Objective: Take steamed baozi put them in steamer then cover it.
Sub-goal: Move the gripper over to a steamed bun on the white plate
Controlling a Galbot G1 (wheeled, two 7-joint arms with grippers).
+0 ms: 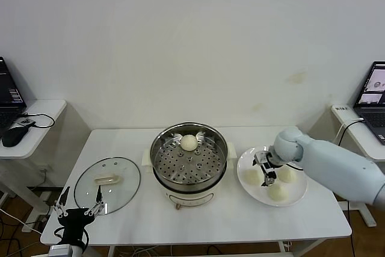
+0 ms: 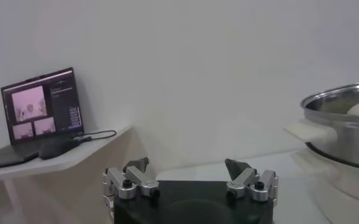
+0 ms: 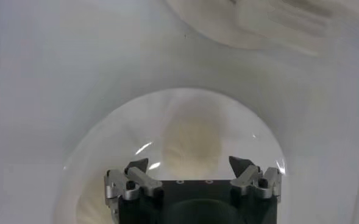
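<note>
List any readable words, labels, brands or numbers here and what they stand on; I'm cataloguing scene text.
None can be read.
Left laptop: screen shows windows, text too small to read.
Right laptop: screen content too small to read.
Steamer, plate, lid: no visible markings.

Steamer [image 1: 188, 162]: polished stainless-steel pot, mirror-glossy rim, perforated metal tray; base smooth cream plastic. Cover [image 1: 107, 185]: clear glass, thin metal rim, cream plastic handle. Baozi [image 1: 189, 142]: smooth, matt, dough-like skin. Plate [image 1: 248, 162]: glossy white, ceramic-looking. Table [image 1: 120, 148]: smooth matt white. Gripper fingers [image 2: 249, 180]: brushed metal, dark tips.
</note>
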